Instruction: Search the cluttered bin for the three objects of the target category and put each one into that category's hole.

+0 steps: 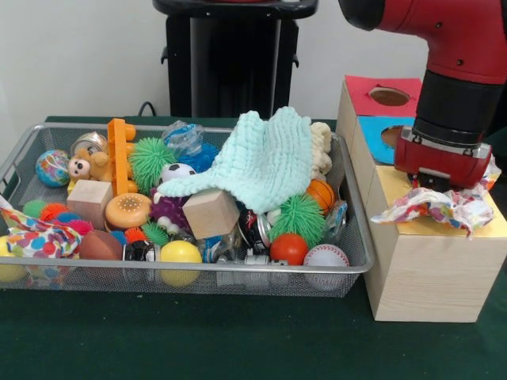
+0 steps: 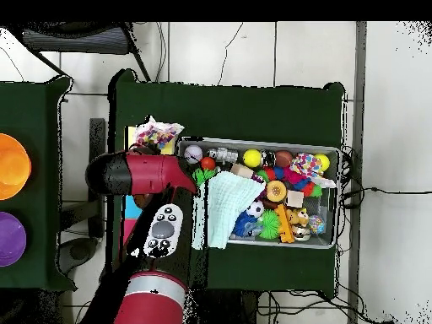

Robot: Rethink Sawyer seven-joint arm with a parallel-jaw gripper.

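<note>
Front view shows the gripper (image 1: 438, 180) over the crumpled multicoloured patterned cloth (image 1: 444, 207) on the yellow-topped wooden box (image 1: 432, 269); loose folds may snag.

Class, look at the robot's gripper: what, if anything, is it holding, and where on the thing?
The gripper sits on a patterned cloth atop the yellow box, at the cloth's middle; whether it grips cannot be told.

The red and black arm (image 1: 444, 32) enters from the upper right of the front view and bends straight down, its black wrist (image 1: 458, 107) directly above the red gripper (image 1: 440, 176). The gripper points downward; its fingers are hidden, so their state cannot be told. In the overhead view, the arm (image 2: 143, 175) crooks sideways.
</note>
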